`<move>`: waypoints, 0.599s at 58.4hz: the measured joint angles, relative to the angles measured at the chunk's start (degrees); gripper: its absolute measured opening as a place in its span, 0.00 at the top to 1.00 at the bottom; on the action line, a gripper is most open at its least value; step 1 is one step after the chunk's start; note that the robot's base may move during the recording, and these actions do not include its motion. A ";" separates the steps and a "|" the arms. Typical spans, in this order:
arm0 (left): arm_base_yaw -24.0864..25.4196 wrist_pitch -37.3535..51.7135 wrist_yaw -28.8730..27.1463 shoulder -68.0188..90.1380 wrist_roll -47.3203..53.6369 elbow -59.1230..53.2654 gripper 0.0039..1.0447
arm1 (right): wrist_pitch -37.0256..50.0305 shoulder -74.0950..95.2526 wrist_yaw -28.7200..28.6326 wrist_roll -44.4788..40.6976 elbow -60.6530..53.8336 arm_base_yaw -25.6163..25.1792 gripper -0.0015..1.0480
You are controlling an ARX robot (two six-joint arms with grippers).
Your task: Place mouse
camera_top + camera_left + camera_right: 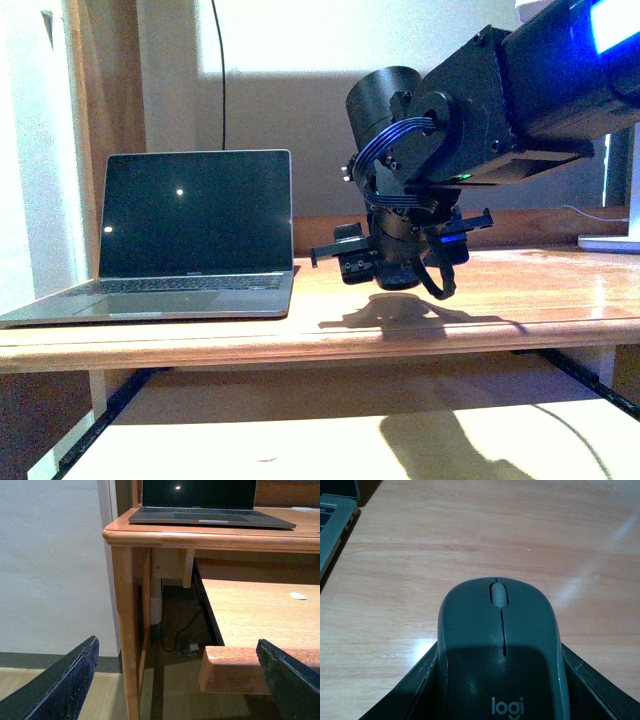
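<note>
The mouse [501,645] is dark grey and domed, with a pale scroll wheel and a "logi" mark. My right gripper [501,700] is shut on it, a black finger [412,692] pressed against each side. In the front view the right gripper [400,265] hangs just above the wooden desk top [520,300], right of the laptop, casting a shadow under itself; the mouse is hard to tell apart from the black fingers there. My left gripper [175,680] is open and holds nothing. It sits low, in front of the desk's left leg [125,630].
An open laptop [190,230] with a dark screen stands on the desk's left part; its corner [332,525] shows beside the mouse. A pull-out wooden shelf [250,615] juts out below the desk top. A white object [610,240] lies at the far right.
</note>
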 joint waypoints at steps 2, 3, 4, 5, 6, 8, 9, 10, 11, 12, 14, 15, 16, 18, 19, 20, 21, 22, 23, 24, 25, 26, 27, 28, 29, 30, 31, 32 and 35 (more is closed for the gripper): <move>-0.02 0.00 0.00 0.00 0.00 0.00 0.07 | -0.13 0.94 0.02 0.00 0.92 0.13 0.47; -0.02 0.00 0.00 0.00 0.00 0.00 0.07 | -0.15 1.18 0.02 0.00 1.14 0.24 0.47; 0.00 0.00 0.00 0.00 0.00 0.00 0.07 | -0.22 1.60 0.04 0.02 1.44 0.31 0.47; 0.00 0.00 0.00 0.00 0.00 0.00 0.07 | -0.31 1.77 0.07 0.02 1.57 0.37 0.47; 0.00 0.00 0.00 0.00 0.00 0.00 0.07 | -0.50 2.08 0.22 0.07 1.84 0.48 0.47; 0.00 0.00 0.00 0.00 0.00 0.00 0.07 | -1.01 2.80 0.52 0.26 2.32 0.68 0.47; 0.00 0.00 0.00 0.00 0.00 0.00 0.07 | -1.18 3.02 0.66 0.39 2.43 0.81 0.47; 0.00 0.00 0.00 0.00 0.00 0.00 0.07 | -1.22 3.28 0.85 0.46 2.54 0.85 0.47; 0.00 0.00 0.00 0.00 0.00 0.00 0.07 | -1.25 3.63 1.25 0.70 2.84 0.96 0.47; 0.00 0.00 0.00 0.00 0.00 0.00 0.07 | -1.27 3.67 1.36 0.74 2.93 0.98 0.47; 0.00 0.00 0.00 0.00 0.00 0.00 0.07 | -1.38 3.82 1.40 1.07 3.19 1.03 0.47; 0.00 0.00 0.00 0.00 0.00 0.00 0.07 | -1.55 3.91 1.57 1.27 3.34 1.09 0.47; 0.00 0.00 0.00 0.00 0.00 0.00 0.07 | -1.60 3.93 1.70 1.38 3.41 1.11 0.47; 0.00 0.00 0.00 0.00 0.00 0.00 0.07 | -1.60 4.00 1.79 1.55 3.48 1.18 0.47; 0.00 0.00 0.00 0.00 0.00 0.00 0.07 | -1.57 4.00 1.77 1.57 3.48 1.22 0.47; -0.02 0.00 0.00 0.00 0.00 0.00 0.07 | -1.53 4.00 1.75 1.66 3.48 1.22 0.47; 0.00 0.00 0.00 0.00 0.00 0.00 0.07 | -1.44 4.00 1.75 1.66 3.48 1.25 0.47; 0.00 0.00 0.00 0.00 0.00 0.00 0.07 | -1.25 4.00 1.81 1.73 3.48 1.25 0.44; 0.00 0.00 0.00 0.00 0.00 0.00 0.07 | -1.09 4.00 1.86 1.81 3.48 1.25 0.42; 0.00 0.00 0.00 0.00 0.00 0.00 0.07 | -0.68 4.00 1.95 1.92 3.45 1.25 0.39; 0.00 0.00 0.00 0.00 0.00 0.00 0.07 | -0.42 4.00 1.97 1.99 3.43 1.25 0.37; 0.00 0.00 0.00 0.00 0.00 0.00 0.07 | 0.11 4.00 1.97 2.10 3.37 1.25 0.34; 0.00 0.00 0.00 0.00 0.00 0.00 0.07 | 0.39 4.00 1.95 2.12 3.30 1.25 0.32; 0.00 0.00 0.00 0.00 0.00 0.00 0.07 | 1.05 3.96 1.88 2.23 3.10 1.20 0.29; 0.00 0.00 0.00 0.00 0.00 0.00 0.07 | 1.42 3.87 1.75 2.32 2.93 1.16 0.27; 0.00 0.00 0.00 0.00 0.00 0.00 0.07 | 2.25 3.65 1.53 2.43 2.47 1.09 0.24; 0.00 0.00 0.00 0.00 0.00 0.00 0.07 | 2.67 3.50 1.44 2.49 2.21 1.05 0.23; 0.00 0.00 0.00 0.00 0.00 0.00 0.07 | 3.52 3.17 0.92 2.67 1.55 0.90 0.19; 0.00 0.00 0.00 0.00 0.00 0.00 0.07 | 5.38 2.29 -0.37 2.97 -0.07 0.63 0.13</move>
